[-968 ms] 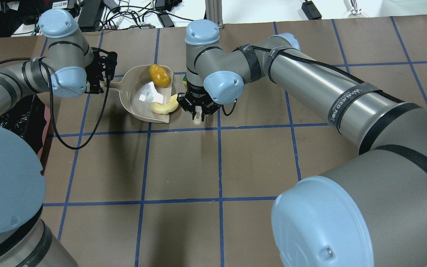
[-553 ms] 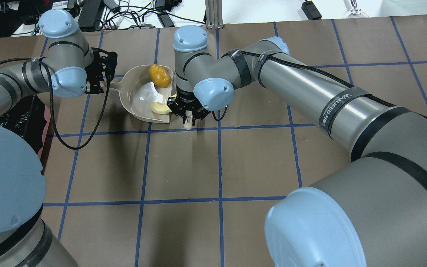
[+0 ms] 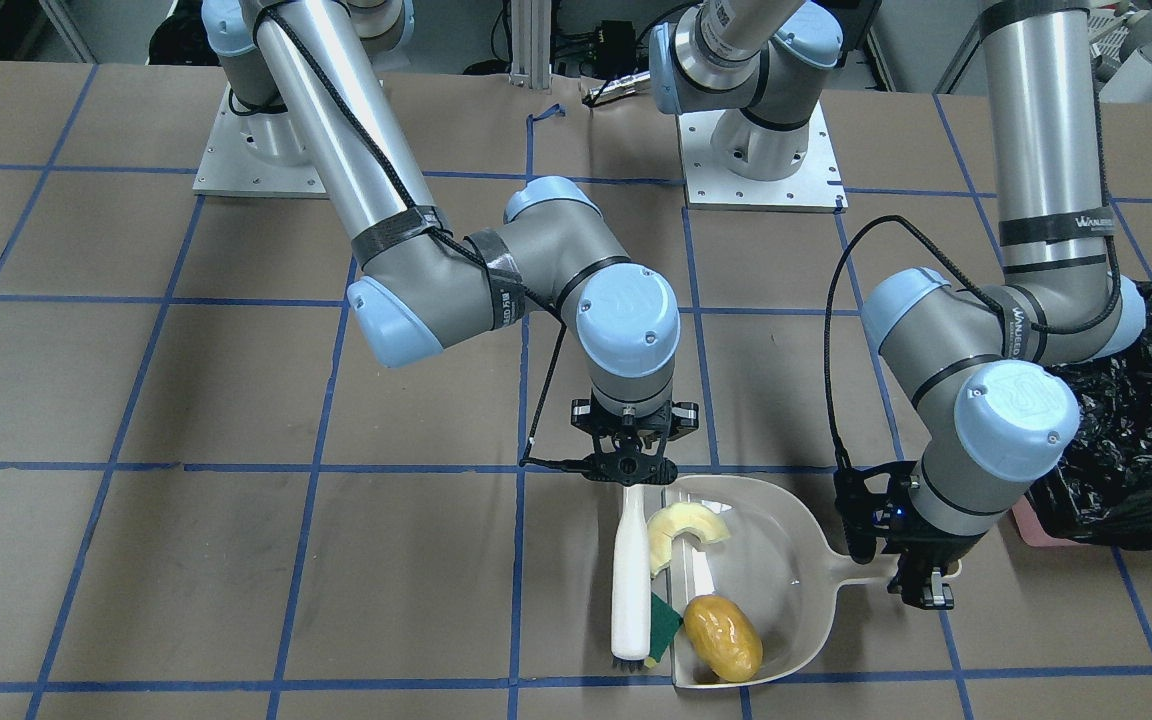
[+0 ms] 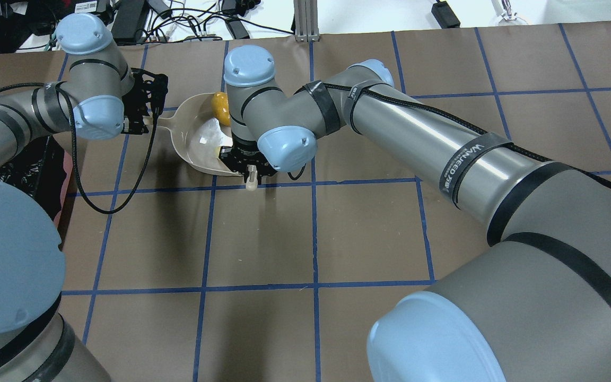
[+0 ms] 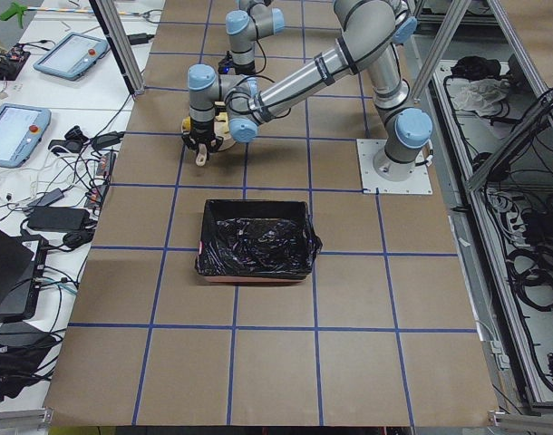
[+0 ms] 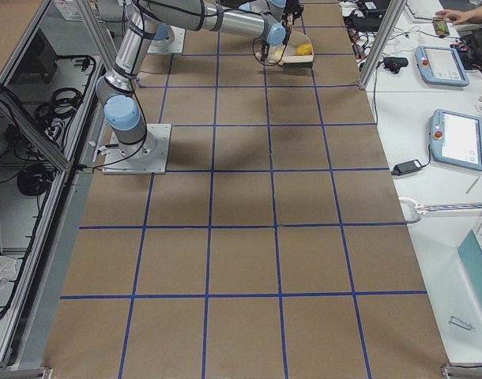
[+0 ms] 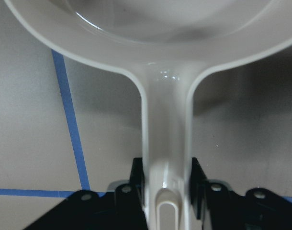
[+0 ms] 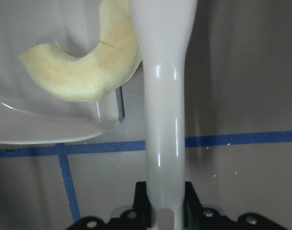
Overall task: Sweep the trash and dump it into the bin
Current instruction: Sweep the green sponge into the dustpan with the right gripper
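Observation:
My left gripper [image 3: 921, 580] is shut on the handle [image 7: 166, 143] of the beige dustpan [image 3: 796, 580], which is tilted, its handle held up off the table. The tan croissant piece [image 3: 684, 528] and the yellow-brown potato [image 3: 724, 623] lie inside the pan. My right gripper [image 3: 628, 468] is shut on the white brush handle [image 8: 165, 120]. The brush [image 3: 631, 580] lies along the pan's open lip. The green sponge [image 3: 664, 625] sits at the lip, between brush and pan. The bin [image 5: 256, 238], lined with black plastic, stands beyond my left arm.
The table is brown paper with a blue tape grid. The bin's black bag [image 3: 1126, 440] bulges close behind my left wrist. Cables and boxes lie past the table's far edge [image 4: 141, 21]. The arm bases [image 3: 761, 150] stand at the robot's side of the table.
My right arm has moved left with the brush to the pan's lip, pushing the croissant piece further in. It now hides only the pan's lip side from overhead. The left arm has not moved.

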Available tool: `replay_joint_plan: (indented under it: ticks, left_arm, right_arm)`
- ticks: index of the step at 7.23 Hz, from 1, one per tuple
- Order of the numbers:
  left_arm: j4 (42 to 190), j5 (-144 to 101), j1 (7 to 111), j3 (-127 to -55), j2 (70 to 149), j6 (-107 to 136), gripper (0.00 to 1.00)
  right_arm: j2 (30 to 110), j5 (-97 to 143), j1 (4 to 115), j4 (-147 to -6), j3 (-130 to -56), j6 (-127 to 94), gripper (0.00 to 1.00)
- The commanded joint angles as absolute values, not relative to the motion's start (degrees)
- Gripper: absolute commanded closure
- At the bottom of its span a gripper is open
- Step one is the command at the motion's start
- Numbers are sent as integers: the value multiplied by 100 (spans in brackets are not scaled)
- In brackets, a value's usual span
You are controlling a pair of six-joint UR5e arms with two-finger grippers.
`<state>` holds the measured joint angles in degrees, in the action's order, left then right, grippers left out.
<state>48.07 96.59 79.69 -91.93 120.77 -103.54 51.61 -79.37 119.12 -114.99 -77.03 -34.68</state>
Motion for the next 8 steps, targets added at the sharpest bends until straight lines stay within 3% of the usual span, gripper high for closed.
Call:
replay_joint_plan:
  ticks: [1,8]
  left_arm:
    - [4808,9659,7972,-9193,12076,-10354,88]
    - [4808,9668,7972,-9202,12085,-10345,88]
  right_arm:
    - [5020,-7693,12110,-11679,-7699,-3794,100]
    - [4922,-6723,12287,-11971,-7383,-4694,100]
